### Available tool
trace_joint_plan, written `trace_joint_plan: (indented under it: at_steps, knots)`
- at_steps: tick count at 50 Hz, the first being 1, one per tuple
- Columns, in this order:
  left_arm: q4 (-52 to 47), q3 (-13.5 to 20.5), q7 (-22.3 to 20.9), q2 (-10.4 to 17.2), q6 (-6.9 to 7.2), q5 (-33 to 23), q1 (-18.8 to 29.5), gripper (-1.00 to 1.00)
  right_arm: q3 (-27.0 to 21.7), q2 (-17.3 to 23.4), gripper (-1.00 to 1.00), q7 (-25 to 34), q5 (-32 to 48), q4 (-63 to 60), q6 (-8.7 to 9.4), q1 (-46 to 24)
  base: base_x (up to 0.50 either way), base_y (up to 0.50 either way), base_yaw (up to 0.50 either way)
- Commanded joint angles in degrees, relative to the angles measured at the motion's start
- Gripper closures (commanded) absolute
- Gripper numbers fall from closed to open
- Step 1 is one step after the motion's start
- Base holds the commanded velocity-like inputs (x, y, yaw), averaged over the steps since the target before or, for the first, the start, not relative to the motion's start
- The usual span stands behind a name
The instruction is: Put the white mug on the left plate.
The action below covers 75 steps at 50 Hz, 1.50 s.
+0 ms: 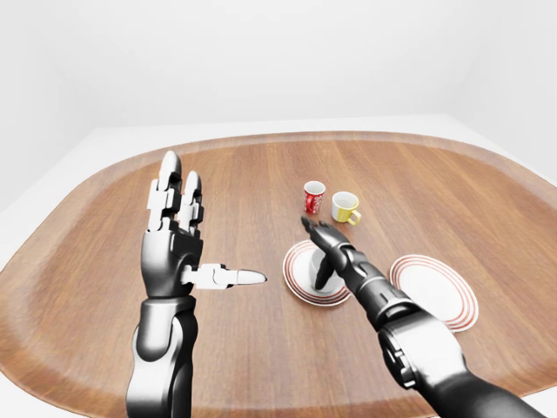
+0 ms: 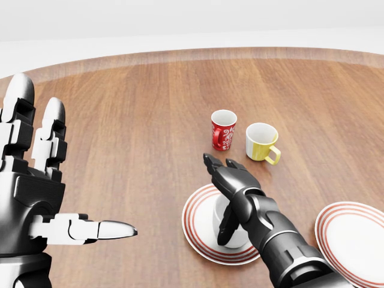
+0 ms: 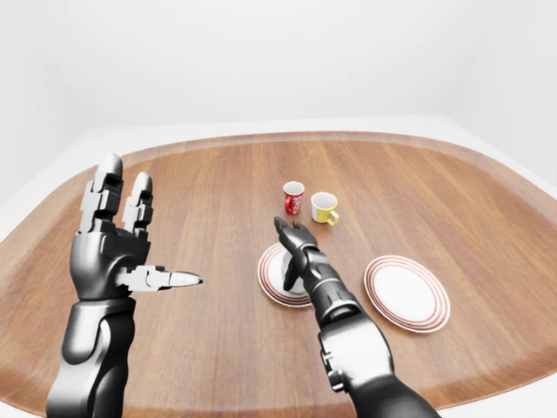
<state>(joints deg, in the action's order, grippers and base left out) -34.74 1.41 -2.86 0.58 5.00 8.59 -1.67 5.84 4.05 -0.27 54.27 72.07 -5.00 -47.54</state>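
The white mug (image 2: pixel 224 227) stood upright on the left plate (image 2: pixel 196 231), a white plate with red rings low in the middle of the head view. Most of the mug was hidden by the right robot hand (image 2: pixel 231 186), so only part of its left wall and base showed. That hand was released: two fingers (image 2: pixel 212 163) stretched flat toward the top of the frame above the mug's rim, and the thumb pointed down across the mug's side. I could not tell whether the thumb touched the mug. The dark forearm ran from the hand to the lower right corner of the head view.

The left robot hand (image 2: pixel 30 198) filled the lower left of the head view, well apart from the mug and plate. It was also released and grasped nothing, with two fingers upright and the thumb pointing toward the right of the frame.

Above the left plate in the head view, a red mug (image 2: pixel 223 129) with a white pattern stood beside a yellow mug (image 2: pixel 261 143), which was just to its right with its handle turned to the lower right. A second red-ringed plate (image 2: pixel 354 237) lay at the lower right edge of that view. All of these rested on the wooden desk (image 1: pixel 244 183), whose rounded outline showed in the left-eye view against a plain white room.
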Motion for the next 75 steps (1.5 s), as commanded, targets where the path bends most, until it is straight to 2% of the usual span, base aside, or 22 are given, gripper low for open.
trace_joint_plan:
  at_steps: [1, 23, 32, 40, 44, 50, 51, 54, 55, 56, 61, 64, 67, 70, 74, 75]
  knots:
    - [0.0, 0.2, 0.0, 0.0, 0.0, 0.1, 0.2, -1.0, 0.1, 0.0, -1.0, 0.5, 0.0, 0.0, 0.0, 0.0, 0.0, 0.0, 0.0]
    - [-0.3, 0.2, 0.0, 0.1, 0.0, 0.2, 0.2, -1.0, -0.1, 0.4, -1.0, 2.4, -0.3, -2.6, 0.0, -0.1, 0.0, 0.0, 0.0]
    - [-0.4, 0.0, 0.0, 0.0, 0.0, 0.1, 0.1, -1.0, -0.4, 0.0, -1.0, 10.4, -1.7, -16.5, 0.0, 3.8, 0.0, 0.0, 0.0]
    - [-0.3, 0.1, 0.0, 0.1, 0.0, 0.2, 0.2, -1.0, -1.1, -1.2, -1.0, 23.4, -5.1, -37.9, 0.0, 9.8, 0.0, 0.0, 0.0]
    - [-0.3, 0.1, 0.1, 0.0, 0.0, 0.1, 0.1, -1.0, -1.3, -1.3, -1.0, 25.4, -7.0, -40.9, 0.0, 10.1, 0.0, 0.0, 0.0]
    - [-0.4, 0.1, 0.1, 0.0, 0.0, 0.2, 0.1, -1.0, -3.2, -2.0, -1.0, 29.4, -14.1, -47.6, 0.01, 10.9, 0.0, 0.0, 0.0]
    - [-0.4, 0.1, 0.1, 0.0, 0.0, 0.2, 0.1, -1.0, -3.2, -1.7, -1.0, 29.3, -14.9, -48.1, 0.68, 10.7, 0.0, 0.0, 0.0]
    - [-0.5, 0.1, 0.1, 0.1, 0.0, 0.2, 0.1, -1.0, -3.9, -1.1, -1.0, 29.2, -17.7, -49.3, 4.23, 9.9, 0.0, 0.0, 0.0]
    - [-0.6, 0.1, 0.1, 0.0, 0.0, 0.2, 0.1, -1.0, -3.8, -0.7, -1.0, 29.3, -18.4, -49.8, 4.49, 10.0, 0.0, 0.0, 0.0]
    - [-0.6, 0.1, 0.1, 0.0, 0.0, 0.1, 0.1, -1.0, -3.6, 0.0, -1.0, 29.2, -18.4, -50.2, 3.96, 10.6, 0.0, 0.0, 0.0]
    - [-0.6, 0.1, 0.1, 0.0, 0.0, 0.1, 0.1, -1.0, -4.0, 1.0, -1.0, 27.9, -19.3, -49.4, 3.54, 11.3, 0.0, 0.0, 0.0]
    - [-0.6, 0.2, 0.1, 0.1, 0.0, 0.2, 0.2, -1.0, -4.2, 1.9, -1.0, 25.7, -19.1, -47.1, 1.42, 12.7, 0.0, 0.0, 0.0]
    - [-0.7, 0.3, 0.2, 0.1, 0.0, 0.3, 0.3, -1.0, -4.8, 2.1, -1.0, 24.9, -19.9, -47.8, 1.38, 14.7, 0.0, 0.0, 0.0]
    - [-0.6, 0.1, 0.1, 0.0, 0.0, 0.1, 0.0, -1.0, -6.3, 2.0, -1.0, 23.5, -22.9, -49.9, 3.48, 15.6, 0.0, 0.0, 0.0]
    - [-0.9, 0.3, 0.1, 0.1, 0.0, 0.3, 0.2, -1.0, -8.1, 1.7, -1.0, 22.3, -30.7, -53.1, 9.33, 15.6, 0.0, 0.0, 0.0]
    - [-0.8, 0.3, 0.1, 0.1, 0.0, 0.2, 0.2, -1.0, -8.5, 1.5, -1.0, 22.1, -33.0, -54.3, 10.0, 15.8, 0.0, 0.0, 0.0]
